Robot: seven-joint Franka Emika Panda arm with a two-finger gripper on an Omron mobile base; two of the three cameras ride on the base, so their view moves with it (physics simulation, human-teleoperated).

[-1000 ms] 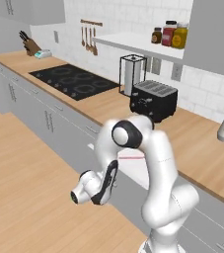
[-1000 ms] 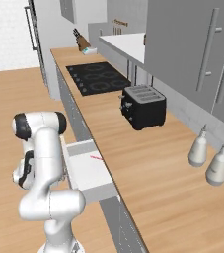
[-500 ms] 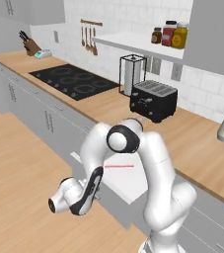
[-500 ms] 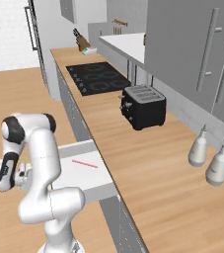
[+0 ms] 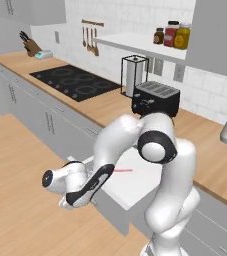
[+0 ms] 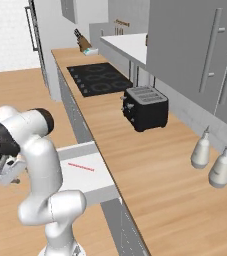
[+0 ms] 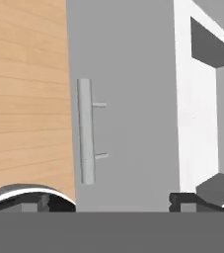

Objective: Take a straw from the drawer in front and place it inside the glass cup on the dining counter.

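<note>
Nearest us, our gripper (image 5: 67, 202) hangs low in front of the pulled-out drawer (image 5: 135, 185), over the wood floor (image 5: 20, 210). Its fingers (image 7: 190, 200) stand wide apart and hold nothing; in the hand view the bar handle (image 7: 86, 131) sits clear between them, off the tips. Half a second ago the hand was closer to the drawer front, and a second ago the fingers were nearly shut, so we have let go of the handle and backed away. Over that second the drawer has slid out from partly open to well open.

The straw (image 6: 81, 167) lies flat on the white drawer floor, alone, near the middle, apart from the walls. In the left base view the straw (image 5: 122, 170) shows just past our forearm, which crosses in front of it.

The drawer juts out from the cabinet run into the aisle, its front edge the nearest obstacle. Left of it the floor is open and wide. Above the drawer, the room is bounded by our own elbow and by the worktop (image 6: 150, 165) edge behind.

Farther back the toaster (image 6: 145, 107) stands on the worktop, with the hob (image 6: 102, 80) beyond it. Two bottles (image 6: 211, 161) stand to the right, well apart from the drawer.
</note>
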